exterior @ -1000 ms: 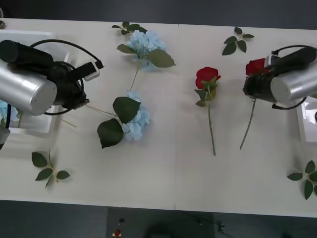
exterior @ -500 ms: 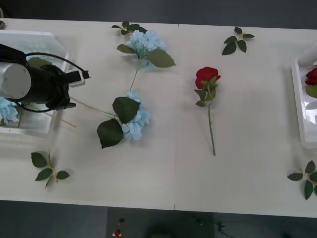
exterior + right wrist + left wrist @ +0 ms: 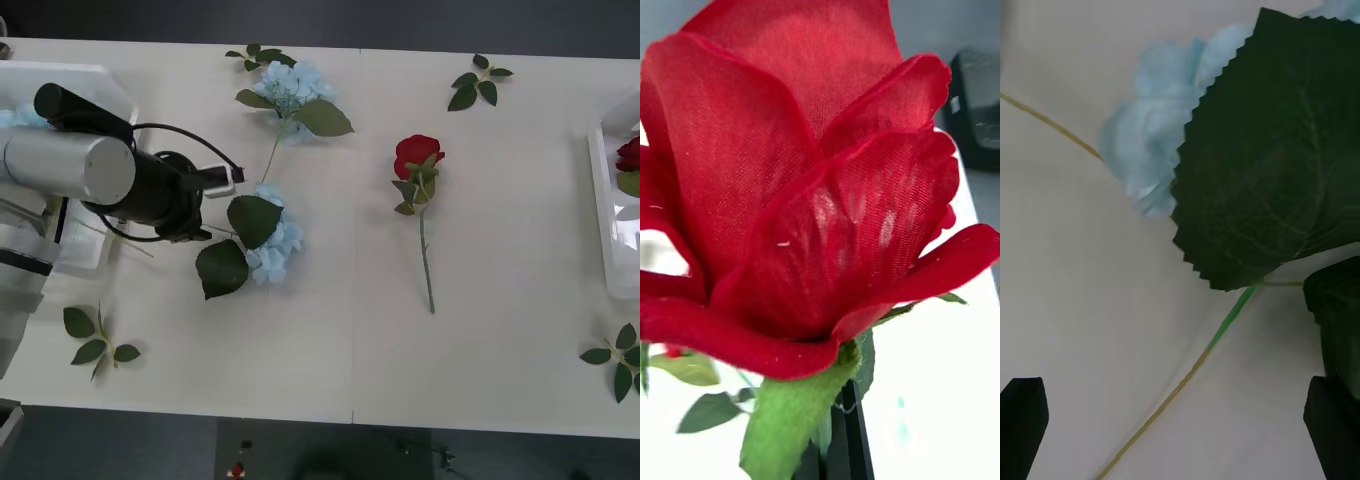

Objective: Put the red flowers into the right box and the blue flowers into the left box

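Note:
On the table lie two blue flowers, one (image 3: 272,240) near my left arm (image 3: 150,190) and one (image 3: 295,88) farther back. My left gripper (image 3: 1180,427) is open just above the table, its black fingers astride the near flower's thin stem (image 3: 1187,371), with the bloom (image 3: 1154,157) and a big leaf ahead. A red flower (image 3: 418,155) lies mid-table. My right gripper is shut on the stem of another red flower (image 3: 805,187), whose bloom stands close before the wrist camera. The left box (image 3: 95,75) is partly hidden by my arm. The right box (image 3: 598,200) holds a red flower (image 3: 630,152).
Loose green leaf sprigs lie at the front left (image 3: 100,340), the back middle (image 3: 255,55), the back right (image 3: 480,85) and the front right (image 3: 620,360). The table's front half between the flowers is bare.
My left arm has swung from over the left box to the near blue flower. My right arm, carrying a red flower, has left the front view toward the right box.

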{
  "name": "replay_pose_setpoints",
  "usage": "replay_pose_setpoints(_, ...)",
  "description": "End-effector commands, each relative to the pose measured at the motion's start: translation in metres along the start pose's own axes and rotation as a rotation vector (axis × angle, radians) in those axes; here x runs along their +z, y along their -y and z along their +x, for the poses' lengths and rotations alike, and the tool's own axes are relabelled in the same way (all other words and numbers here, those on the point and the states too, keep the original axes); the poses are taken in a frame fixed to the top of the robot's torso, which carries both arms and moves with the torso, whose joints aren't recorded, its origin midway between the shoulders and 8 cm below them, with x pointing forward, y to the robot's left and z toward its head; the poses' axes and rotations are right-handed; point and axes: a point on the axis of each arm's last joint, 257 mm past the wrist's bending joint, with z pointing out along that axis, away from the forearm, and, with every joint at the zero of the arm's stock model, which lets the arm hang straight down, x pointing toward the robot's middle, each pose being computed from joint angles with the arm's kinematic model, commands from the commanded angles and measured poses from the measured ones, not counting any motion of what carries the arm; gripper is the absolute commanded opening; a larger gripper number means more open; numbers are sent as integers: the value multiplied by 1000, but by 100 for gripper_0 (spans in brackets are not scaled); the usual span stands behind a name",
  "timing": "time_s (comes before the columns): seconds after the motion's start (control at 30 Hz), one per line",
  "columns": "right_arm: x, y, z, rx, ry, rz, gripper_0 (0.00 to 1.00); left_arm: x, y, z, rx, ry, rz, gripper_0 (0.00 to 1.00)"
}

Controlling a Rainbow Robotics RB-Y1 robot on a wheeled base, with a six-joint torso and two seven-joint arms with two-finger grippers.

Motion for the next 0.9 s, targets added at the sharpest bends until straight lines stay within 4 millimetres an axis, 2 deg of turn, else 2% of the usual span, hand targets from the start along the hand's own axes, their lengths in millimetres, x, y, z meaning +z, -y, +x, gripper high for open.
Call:
replay_pose_setpoints(0.03,2,-10,-13,-36,39,-7,0,-4,-6,-11,45,-10,-10,100)
replay_pose_setpoints(0.23,4,-14,-14,-22,59,-13,2,-2,-6,4,70,-77,-14,100)
replay_pose_setpoints(0.3,4,-15,-16,-21,69,-15,25,-4,-10,11,68,-97,-27,100)
replay_pose_setpoints(0.37,4,-16,-19,-18,78,-17,66,-8,-20,21,62,-124,-56,100)
replay_pose_setpoints(0.4,4,-16,-18,-19,79,-17,78,-9,-23,24,62,-131,-63,100)
replay_pose_setpoints(0.43,4,-16,-19,-20,80,-18,99,-10,-26,27,63,-142,-75,100)
replay_pose_setpoints(0.6,5,-17,-18,-24,78,-20,100,-13,-36,36,75,-175,-109,100)
replay_pose_setpoints(0.73,4,-19,-19,-11,80,-27,100,-11,-33,38,75,-176,-106,100)
replay_pose_setpoints(0.8,4,-29,-11,48,46,-65,100,-8,-29,35,83,-172,-98,100)
replay_pose_setpoints(0.9,-1,-56,4,124,-21,-136,100,-3,-23,29,104,-168,-88,100)
